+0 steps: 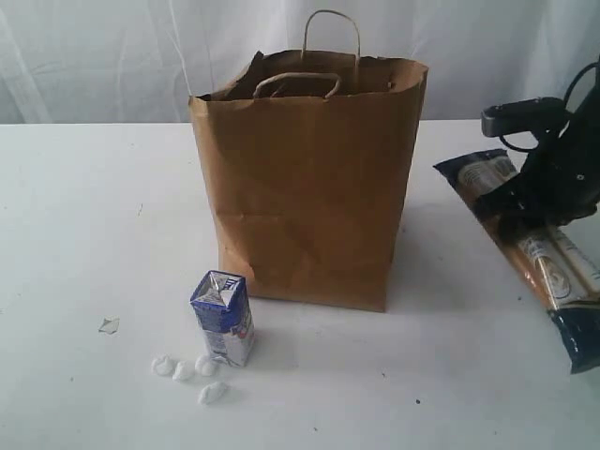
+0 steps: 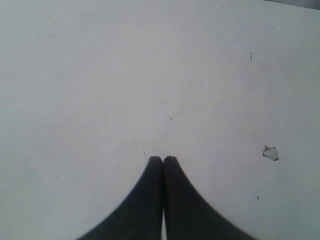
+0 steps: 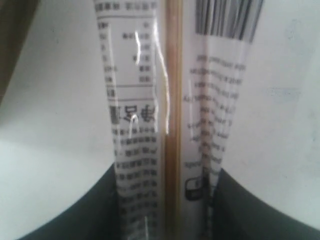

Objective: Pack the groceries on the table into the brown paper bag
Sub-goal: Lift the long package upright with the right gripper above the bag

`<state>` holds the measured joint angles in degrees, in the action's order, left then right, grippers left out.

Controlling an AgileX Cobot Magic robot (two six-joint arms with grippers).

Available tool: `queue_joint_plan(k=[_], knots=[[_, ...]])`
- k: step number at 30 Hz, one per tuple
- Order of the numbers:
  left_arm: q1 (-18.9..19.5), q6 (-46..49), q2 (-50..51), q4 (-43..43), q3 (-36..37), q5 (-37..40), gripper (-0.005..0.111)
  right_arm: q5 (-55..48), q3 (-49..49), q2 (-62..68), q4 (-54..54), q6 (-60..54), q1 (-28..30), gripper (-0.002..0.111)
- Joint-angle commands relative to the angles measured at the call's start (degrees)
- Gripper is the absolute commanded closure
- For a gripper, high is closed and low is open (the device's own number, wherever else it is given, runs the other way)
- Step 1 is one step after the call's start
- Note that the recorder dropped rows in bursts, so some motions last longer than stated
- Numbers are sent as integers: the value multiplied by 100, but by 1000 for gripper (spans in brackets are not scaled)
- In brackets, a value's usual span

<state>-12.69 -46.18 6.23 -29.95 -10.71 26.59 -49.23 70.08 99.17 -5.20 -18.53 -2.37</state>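
Table: broad white surface carrying everything I can see from the exterior camera except the held packet.

Brown paper bag: upright near the middle and towards the back, mouth open, handles raised. Its inside is hidden from all my views, so I cannot say what it already holds.

Long blue-white packet: held slantwise above the right side of the table, well apart from the bag. My right gripper is set across it. In the right wrist view the packet runs between the two dark fingers, which press on both its sides, so I read this as a grip. The packet has left the table.

Small blue-white carton: stands upright just in front of the bag's left corner, untouched.

Left gripper: jaws pressed together, empty, over bare table.

White crumpled lumps: four, beside the carton's base.

Small pale scrap: left of the carton, also visible in the left wrist view.

Progress, as I judge it: two groceries are outside the bag. The packet is in hand but not yet carried over, and the carton waits. No others show on the table.
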Motion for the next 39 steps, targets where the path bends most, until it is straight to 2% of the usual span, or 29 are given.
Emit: queue_joint_plan(k=[1,12,18,25,30,39], knots=[[-4,-13,13,-52,33,5,107,280,71,-616,-44,-74,153,108],[-4,-13,13,-52,33,5,107,628,591,-2308,-57,100,522,108],[-4,-13,13,-52,33,5,107,1275,991,-2970,-1074,100,522,108],[-4,-13,13,-52,33,5,107,2015,1134,-2987,-3714,-203,522,108],[-4,-13,13,-52,33,5,107,2093,1134,-2824,-5217,-739,522,108],[-4,-13,13,-52,33,5,107,2107,1230,-2444,-9278,-3436,167,108]])
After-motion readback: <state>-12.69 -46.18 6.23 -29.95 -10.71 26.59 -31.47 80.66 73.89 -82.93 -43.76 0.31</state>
